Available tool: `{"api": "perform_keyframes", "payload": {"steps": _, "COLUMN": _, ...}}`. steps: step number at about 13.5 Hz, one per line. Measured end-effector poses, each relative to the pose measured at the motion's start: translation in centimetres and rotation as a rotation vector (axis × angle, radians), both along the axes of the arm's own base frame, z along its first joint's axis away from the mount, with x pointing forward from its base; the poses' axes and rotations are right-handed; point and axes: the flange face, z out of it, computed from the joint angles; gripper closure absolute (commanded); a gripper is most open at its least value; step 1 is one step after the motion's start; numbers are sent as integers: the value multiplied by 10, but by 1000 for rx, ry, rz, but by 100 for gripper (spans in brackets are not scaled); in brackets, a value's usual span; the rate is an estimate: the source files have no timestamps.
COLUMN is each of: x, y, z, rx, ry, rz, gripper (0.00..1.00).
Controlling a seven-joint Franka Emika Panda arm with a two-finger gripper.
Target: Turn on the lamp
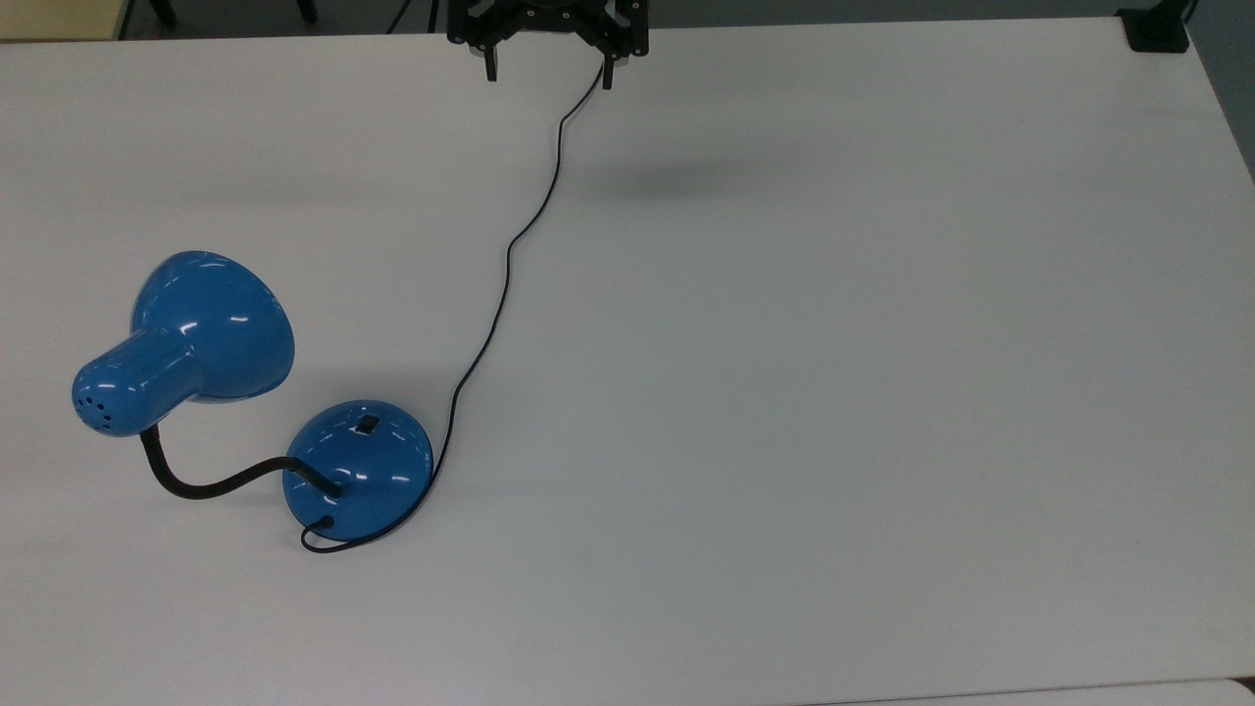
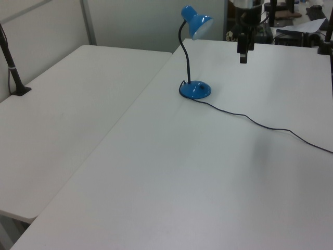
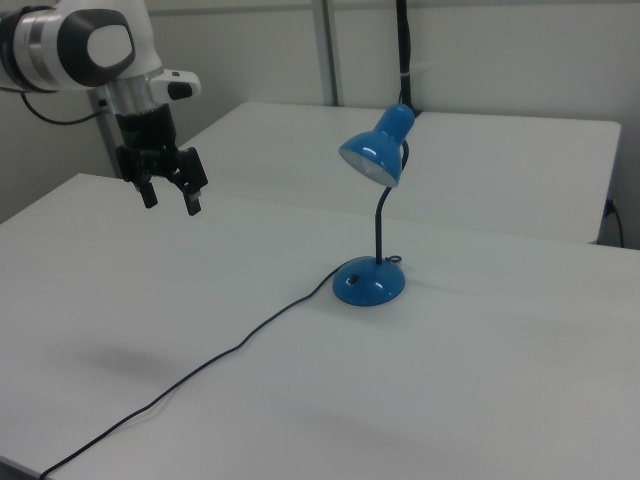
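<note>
The lamp's glossy blue base (image 1: 358,469) stands on the white table (image 1: 784,392) in the top view's lower left, with a small black switch (image 1: 368,424) on its dome. A black gooseneck (image 1: 211,482) rises to the blue shade (image 1: 191,338). The lamp (image 2: 193,52) stands upright in the left view, and in the right view its shade (image 3: 378,148) faces down and left. The bulb looks unlit. My gripper (image 1: 547,71) hangs open high above the table at the top view's upper edge, far from the lamp, also seen as the gripper (image 3: 171,198) and gripper (image 2: 243,54). Nothing sits between its fingers.
A thin black cord (image 1: 510,265) runs from the base across the table toward the top view's upper edge. A second white table (image 2: 62,120) adjoins on the left view's left. A black clamp (image 1: 1157,29) sits at the top view's upper right corner.
</note>
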Motion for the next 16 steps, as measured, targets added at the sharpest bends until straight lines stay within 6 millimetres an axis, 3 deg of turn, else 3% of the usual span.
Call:
{"api": "perform_keyframes", "payload": {"steps": 4, "x": 2, "y": 1, "z": 1, "rx": 3, "ry": -3, "rz": 0, "gripper": 0}}
{"api": "perform_keyframes", "payload": {"steps": 5, "x": 2, "y": 1, "z": 1, "rx": 3, "ry": -3, "rz": 0, "gripper": 5}}
{"api": "perform_keyframes", "payload": {"steps": 6, "x": 2, "y": 1, "z": 1, "rx": 3, "ry": -3, "rz": 0, "gripper": 29}}
{"api": "perform_keyframes", "payload": {"steps": 7, "x": 2, "y": 1, "z": 1, "rx": 3, "ry": -3, "rz": 0, "gripper": 76}}
{"api": "perform_keyframes", "payload": {"steps": 8, "x": 2, "y": 1, "z": 1, "rx": 3, "ry": -2, "rz": 2, "gripper": 95}}
{"api": "perform_keyframes", "payload": {"steps": 9, "x": 2, "y": 1, "z": 1, "rx": 3, "ry": -1, "rz": 12, "gripper": 100}}
{"api": "perform_keyframes", "payload": {"steps": 16, "x": 3, "y": 1, "z": -2, "rx": 4, "ry": 4, "rz": 37, "gripper": 100}}
